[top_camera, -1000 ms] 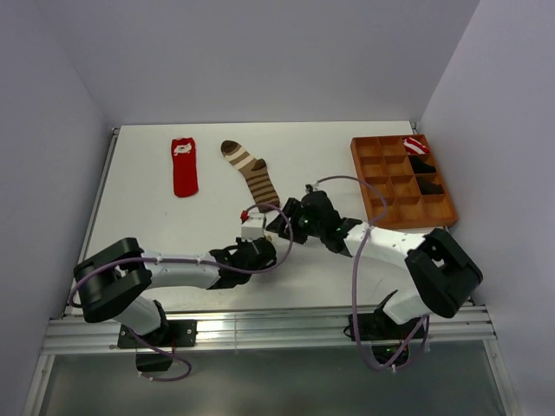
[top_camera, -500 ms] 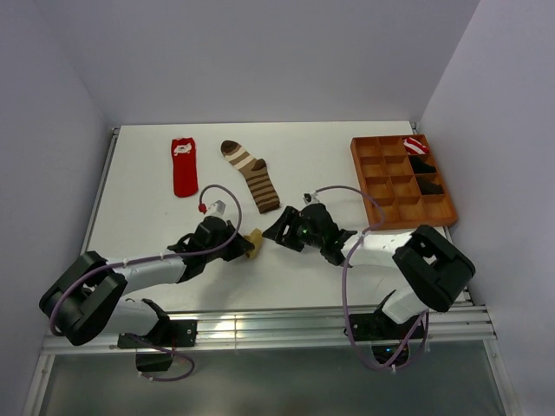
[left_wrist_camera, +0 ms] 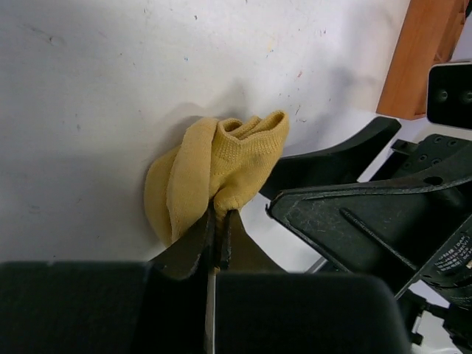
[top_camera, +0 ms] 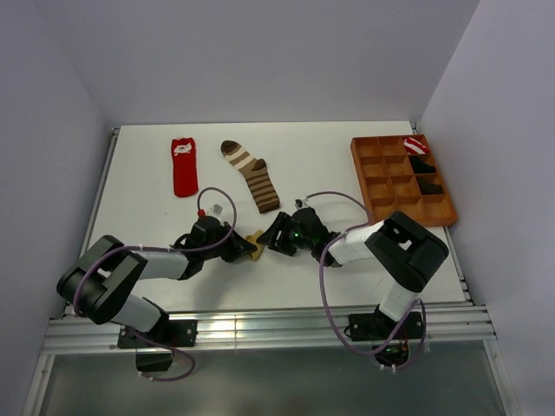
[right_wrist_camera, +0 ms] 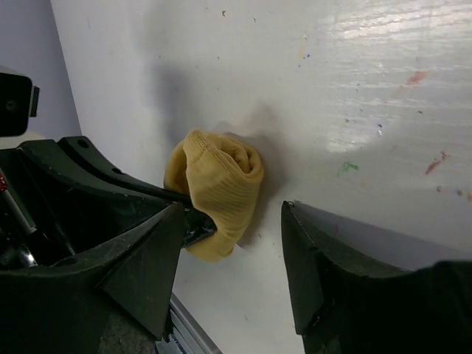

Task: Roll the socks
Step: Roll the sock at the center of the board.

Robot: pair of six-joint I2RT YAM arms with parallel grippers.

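From above, the mustard-yellow sock (top_camera: 254, 243) is only a small lump between my two pincers. Both my wrist views show the pinch, and only my right wrist view shows the rolled face. My left pincer (left_wrist_camera: 219, 221) is clamped tight on a fold of that sock, with cloth between its tips. My right pincer (right_wrist_camera: 230, 210) stands apart, one finger on each side of the lump; I cannot tell whether either touches it. The sock is bunched and reaches straight ahead from my left tips, its ribbed open edge farthest out. Well beyond my left pincer the red sock (top_camera: 184, 167) lies lengthwise, pointing away. To its right the striped sock (top_camera: 252, 176) slants, its near end rightward.
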